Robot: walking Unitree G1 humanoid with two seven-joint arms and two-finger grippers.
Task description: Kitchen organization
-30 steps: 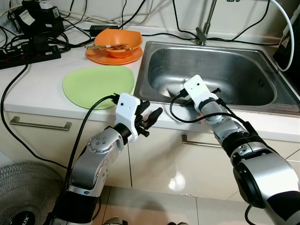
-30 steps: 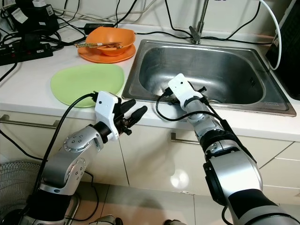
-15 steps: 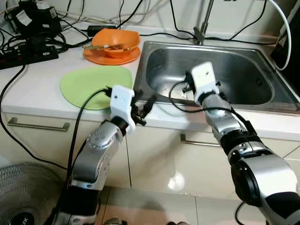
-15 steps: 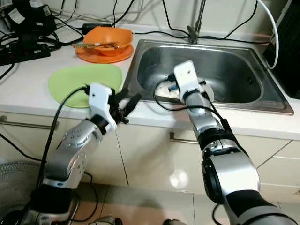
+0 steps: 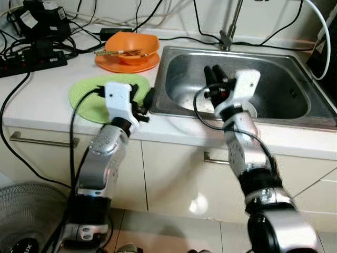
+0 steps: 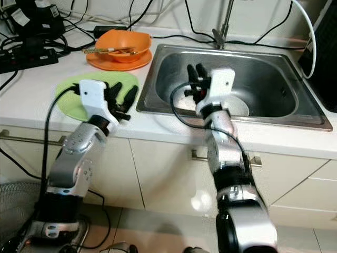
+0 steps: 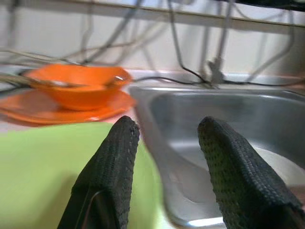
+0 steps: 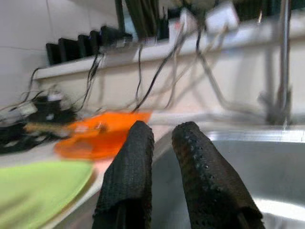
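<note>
A flat green plate (image 5: 87, 92) lies on the white counter left of the steel sink (image 5: 279, 74). Behind it an orange bowl (image 5: 131, 45) holding a utensil sits on an orange plate (image 5: 113, 64). A white plate (image 6: 239, 108) rests on the sink's bottom. My left gripper (image 5: 142, 97) hovers open over the green plate's right edge, nothing between its fingers (image 7: 112, 162). My right gripper (image 5: 213, 74) is raised over the sink's left half, fingers pointing up and back. In the right wrist view its fingers (image 8: 133, 171) stand close together and empty.
The faucet (image 5: 230, 23) rises behind the sink. Power strips (image 5: 34, 58) and many black cables crowd the counter's back left. A dark appliance (image 5: 324, 47) stands at the far right. Cabinet fronts with handles (image 5: 45, 140) are below, and a fan (image 5: 21, 224) sits on the floor at the left.
Both arms have risen. The left gripper went from above the counter's edge up over the green plate. The right gripper swung up from the sink's near rim and now points upward.
</note>
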